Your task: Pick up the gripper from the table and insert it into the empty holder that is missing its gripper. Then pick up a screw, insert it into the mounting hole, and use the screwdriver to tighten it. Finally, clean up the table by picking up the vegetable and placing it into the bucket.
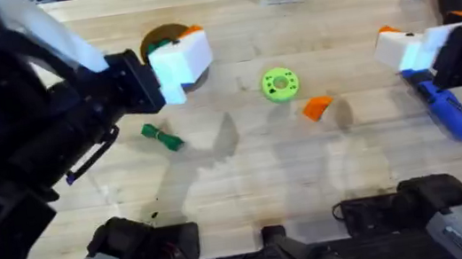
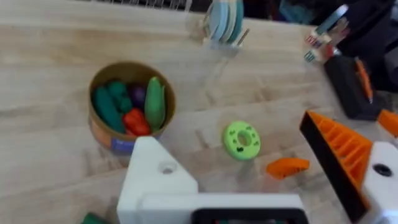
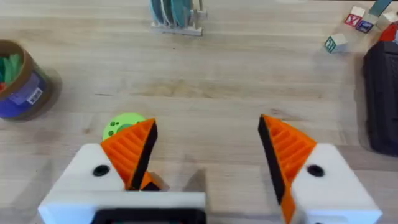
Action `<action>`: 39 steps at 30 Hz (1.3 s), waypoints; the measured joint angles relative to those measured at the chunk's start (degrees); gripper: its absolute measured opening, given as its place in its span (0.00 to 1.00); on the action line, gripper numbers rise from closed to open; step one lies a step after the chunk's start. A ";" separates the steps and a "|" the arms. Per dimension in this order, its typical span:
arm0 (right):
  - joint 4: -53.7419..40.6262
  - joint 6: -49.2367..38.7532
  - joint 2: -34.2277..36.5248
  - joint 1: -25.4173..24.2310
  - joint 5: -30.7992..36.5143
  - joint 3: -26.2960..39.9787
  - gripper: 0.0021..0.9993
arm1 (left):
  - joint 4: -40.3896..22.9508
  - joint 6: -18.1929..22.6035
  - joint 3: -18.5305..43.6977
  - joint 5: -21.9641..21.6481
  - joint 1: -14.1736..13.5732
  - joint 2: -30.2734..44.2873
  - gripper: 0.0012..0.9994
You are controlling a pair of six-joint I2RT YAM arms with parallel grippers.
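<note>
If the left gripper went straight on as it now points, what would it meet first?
Probably the green disc: it lies centred ahead between the left gripper's open jaws. The loose orange gripper lies just beside that line. Height over the table is unclear.

**Orange, green and blue on pale wood**

The bench (image 1: 247, 181) is pale wood grain. The loose gripper (image 1: 318, 107) is bright orange, beside a lime-green disc (image 1: 280, 84). The vegetable (image 1: 161, 137) is dark green. The screwdriver (image 1: 444, 107) is blue. The bucket (image 2: 118, 134) has a tan rim and blue wall. The right gripper (image 3: 208, 155) shows white blocks and orange ribbed pads.
</note>
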 joint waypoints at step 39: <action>-28.09 -0.02 0.02 0.00 0.00 0.00 0.99 | 35.67 15.48 -44.30 6.78 -0.88 -36.24 0.99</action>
